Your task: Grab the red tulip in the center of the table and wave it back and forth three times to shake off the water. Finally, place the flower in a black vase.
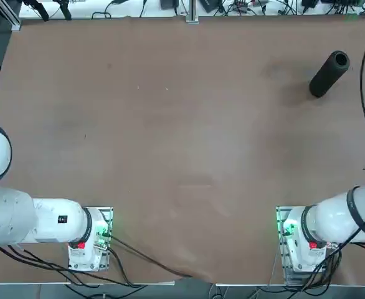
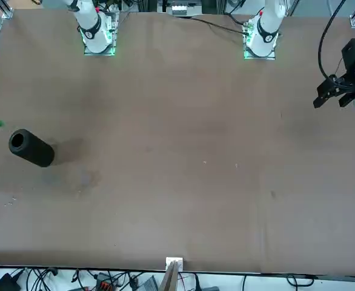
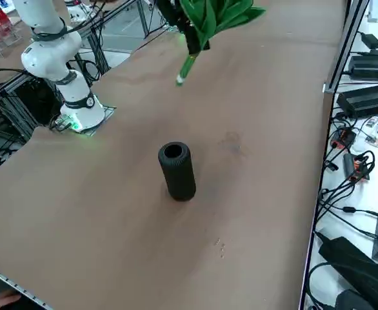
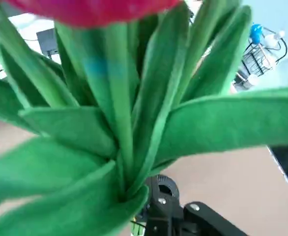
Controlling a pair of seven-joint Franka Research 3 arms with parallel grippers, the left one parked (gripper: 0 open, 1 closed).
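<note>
While aloft, red tulip [image 3: 209, 19] in right hand [image 3: 192, 39].

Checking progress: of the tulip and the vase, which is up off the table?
The tulip, held in the air by the right pincer; the black vase stands upright on the table.

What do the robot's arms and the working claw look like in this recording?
Both arms are glossy white with rounded joints: right arm, left arm. Each base shows green lights and a red part, with black cables trailing off. The right claw is black with silver screws.
</note>
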